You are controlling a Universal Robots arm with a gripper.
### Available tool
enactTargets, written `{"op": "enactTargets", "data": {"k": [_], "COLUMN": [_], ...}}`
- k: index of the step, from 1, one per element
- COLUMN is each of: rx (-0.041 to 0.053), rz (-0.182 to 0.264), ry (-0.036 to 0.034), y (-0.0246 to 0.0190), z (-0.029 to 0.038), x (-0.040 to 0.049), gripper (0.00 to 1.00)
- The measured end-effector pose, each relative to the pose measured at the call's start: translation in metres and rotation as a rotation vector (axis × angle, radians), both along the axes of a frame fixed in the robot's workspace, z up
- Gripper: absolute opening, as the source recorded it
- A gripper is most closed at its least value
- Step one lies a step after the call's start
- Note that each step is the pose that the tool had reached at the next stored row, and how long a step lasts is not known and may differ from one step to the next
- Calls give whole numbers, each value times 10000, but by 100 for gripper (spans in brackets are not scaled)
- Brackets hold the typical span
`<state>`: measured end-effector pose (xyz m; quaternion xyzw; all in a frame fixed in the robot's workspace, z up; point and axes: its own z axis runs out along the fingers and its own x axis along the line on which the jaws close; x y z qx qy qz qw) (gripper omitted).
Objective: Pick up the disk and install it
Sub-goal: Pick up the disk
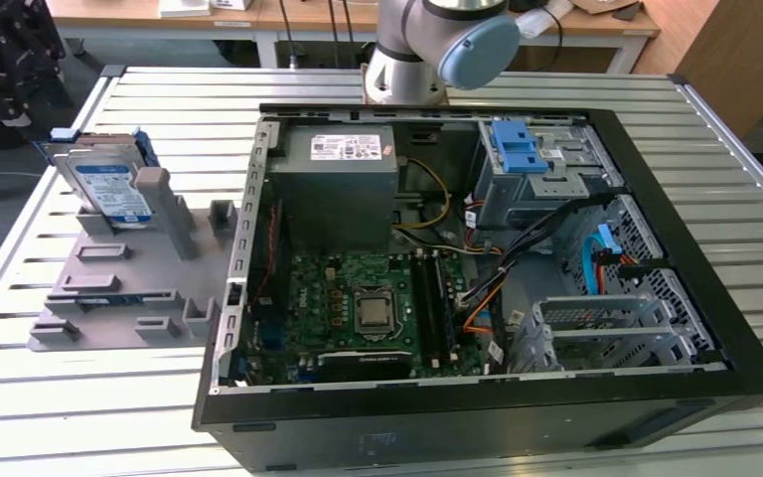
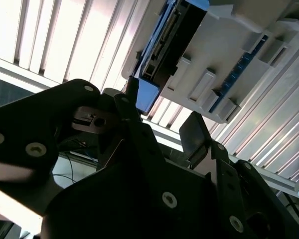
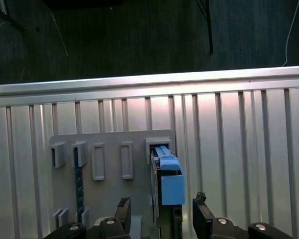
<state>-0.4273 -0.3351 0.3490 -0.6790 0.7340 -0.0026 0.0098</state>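
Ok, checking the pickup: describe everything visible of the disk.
The disk is a flat silver drive with a white-and-blue label, framed by a blue plastic bracket. It stands on edge in the grey holder on the slatted table. In the first wrist view the open gripper is above it, not touching.

One disk (image 1: 106, 186), one grey rack (image 1: 114, 270), one computer case (image 1: 488, 422).

over the disk (image 1: 106, 184): open gripper above it
disk sides: hand (image 3: 162, 211) not yet around it, jaws spread
in the way: grey holder (image 1: 116, 288) post right beside one edge
exterior view's right: computer case (image 1: 242, 258) wall just beside the holder
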Motion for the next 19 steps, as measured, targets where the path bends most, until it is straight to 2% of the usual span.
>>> {"op": "enactTargets", "data": {"k": [1, 8, 15, 19], "rx": [-1, 0, -1, -2], "rz": [0, -1, -1, -1], "ry": [0, -1, -6, -18], "y": [5, 33, 41, 41], "z": [-5, -80, -164, -173], "x": [-1, -22, -39, -41], "gripper": [60, 60, 60, 60]}}
